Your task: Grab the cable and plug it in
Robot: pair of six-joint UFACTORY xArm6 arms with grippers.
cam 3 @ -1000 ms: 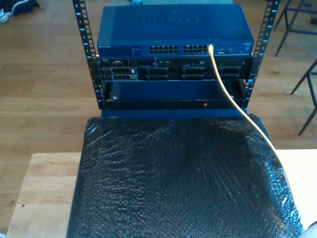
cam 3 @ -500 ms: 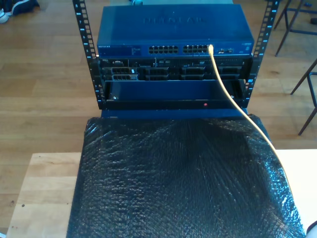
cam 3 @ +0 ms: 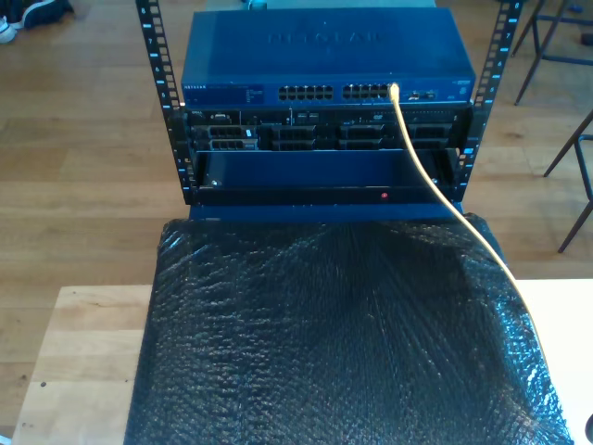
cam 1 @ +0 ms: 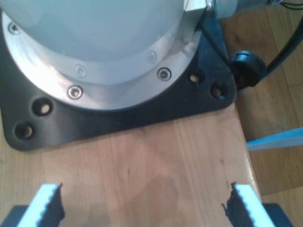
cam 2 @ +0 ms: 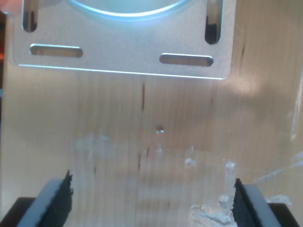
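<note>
The yellow-orange cable has its tip seated in a port at the right end of the blue network switch in the exterior view. From there it runs down over the rack front and across the black bubble wrap towards the exterior view's lower right. My first gripper is open above bare wood, its toothed fingertips wide apart with nothing between them. My second gripper is open too, over pale wood, with nothing between its pads.
The first wrist view faces an arm base: a black mounting plate under a silver flange, with a black robot cable beside it. A slotted metal plate lies ahead of my second gripper. Rack posts flank the switch; chair legs stand at the exterior view's right.
A small pale object at the exterior view's lower right corner has dropped almost out of frame. The cable and switch have not moved.
</note>
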